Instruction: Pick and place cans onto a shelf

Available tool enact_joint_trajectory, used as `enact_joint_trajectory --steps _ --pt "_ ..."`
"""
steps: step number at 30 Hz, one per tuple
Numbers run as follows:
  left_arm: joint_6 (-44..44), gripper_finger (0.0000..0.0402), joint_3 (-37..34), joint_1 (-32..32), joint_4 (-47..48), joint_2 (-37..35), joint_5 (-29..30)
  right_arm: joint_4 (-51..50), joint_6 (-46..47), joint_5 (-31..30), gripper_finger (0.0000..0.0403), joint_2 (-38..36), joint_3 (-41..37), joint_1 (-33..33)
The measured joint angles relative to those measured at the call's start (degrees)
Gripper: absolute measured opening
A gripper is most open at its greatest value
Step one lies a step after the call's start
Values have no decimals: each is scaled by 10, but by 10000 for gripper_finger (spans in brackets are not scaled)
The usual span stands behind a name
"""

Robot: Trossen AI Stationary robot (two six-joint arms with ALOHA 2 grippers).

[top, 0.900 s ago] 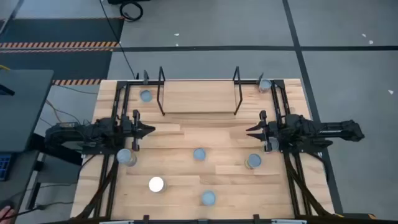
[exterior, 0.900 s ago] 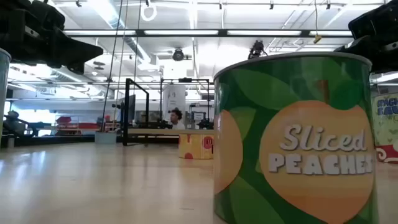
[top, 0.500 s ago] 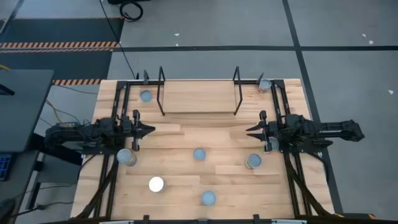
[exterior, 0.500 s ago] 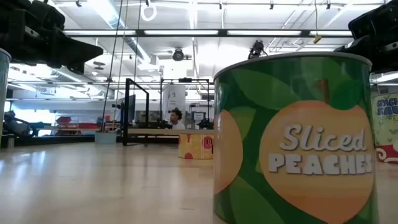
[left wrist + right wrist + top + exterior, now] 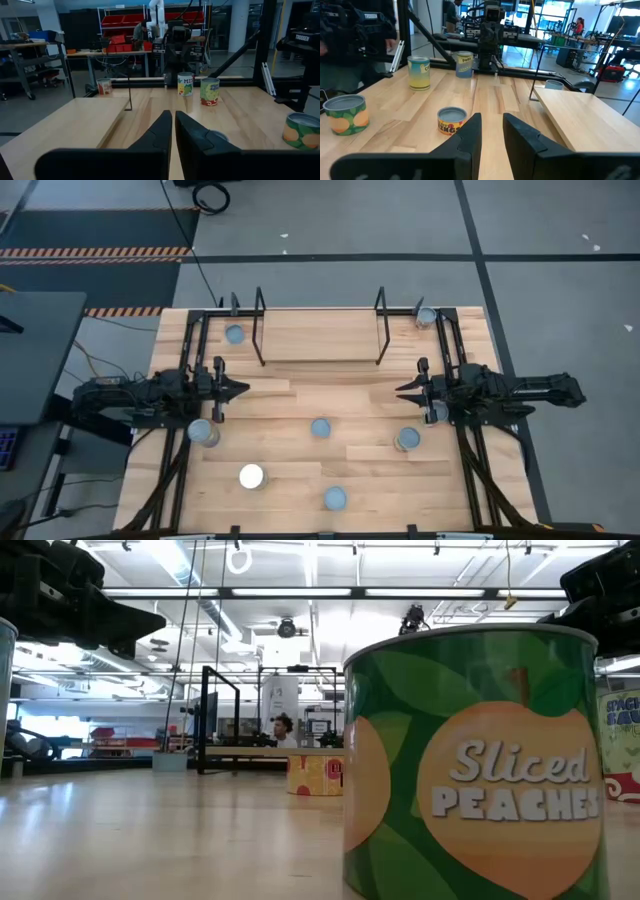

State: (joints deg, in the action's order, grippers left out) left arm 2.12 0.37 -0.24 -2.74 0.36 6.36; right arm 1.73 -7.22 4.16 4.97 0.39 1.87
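The shelf [image 5: 320, 338], a black wire frame with a light wooden board, stands at the table's far middle. Several cans stand upright on their bases: near the far left corner [image 5: 234, 334], near the far right corner [image 5: 427, 317], mid table [image 5: 320, 428], one white-topped [image 5: 251, 476] and a green peach-labelled one [image 5: 470, 760] at the near edge [image 5: 335, 498]. My left gripper [image 5: 243, 389] hovers at the left, shut and empty, pointing right. My right gripper [image 5: 400, 391] hovers at the right, pointing left, its fingers [image 5: 470, 132] a little apart and empty.
More cans stand beside my left arm [image 5: 203, 432], near my right arm [image 5: 407, 440] and partly under it [image 5: 437, 412]. Black arm-mount rails run along both table sides. Bare wood lies between the grippers and in front of the shelf. People and benches show in the room beyond.
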Motion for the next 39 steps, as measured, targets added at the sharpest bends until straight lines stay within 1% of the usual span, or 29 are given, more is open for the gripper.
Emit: enact_joint_trajectory --steps 17,18,21,23,26,28,30,31,32,35,38,39 --pt "6 29 0 0 0 0 1 0 0 0 87 0 0 0" --pt "54 29 0 2 -5 1 11 0 0 0 87 0 0 0" --pt "279 29 0 11 -12 8 61 0 0 0 87 0 0 0" --pt "388 29 0 14 -16 7 71 0 0 0 87 0 0 0" --pt "495 29 0 18 -17 8 72 0 0 0 87 0 0 0" --pt "534 29 0 17 -30 8 70 0 0 0 87 0 0 0" --pt "535 29 0 17 -50 7 63 1 0 0 87 0 0 0" --pt "523 29 0 17 -59 7 54 1 0 0 87 0 0 0" --pt "501 29 0 17 -67 7 38 1 0 0 87 0 0 0" --pt "383 29 0 17 -68 7 -21 1 0 0 87 0 0 0" --pt "341 29 0 17 -63 12 -28 1 0 0 87 0 0 0" --pt "309 30 0 17 -63 13 -28 1 0 0 87 0 0 0"
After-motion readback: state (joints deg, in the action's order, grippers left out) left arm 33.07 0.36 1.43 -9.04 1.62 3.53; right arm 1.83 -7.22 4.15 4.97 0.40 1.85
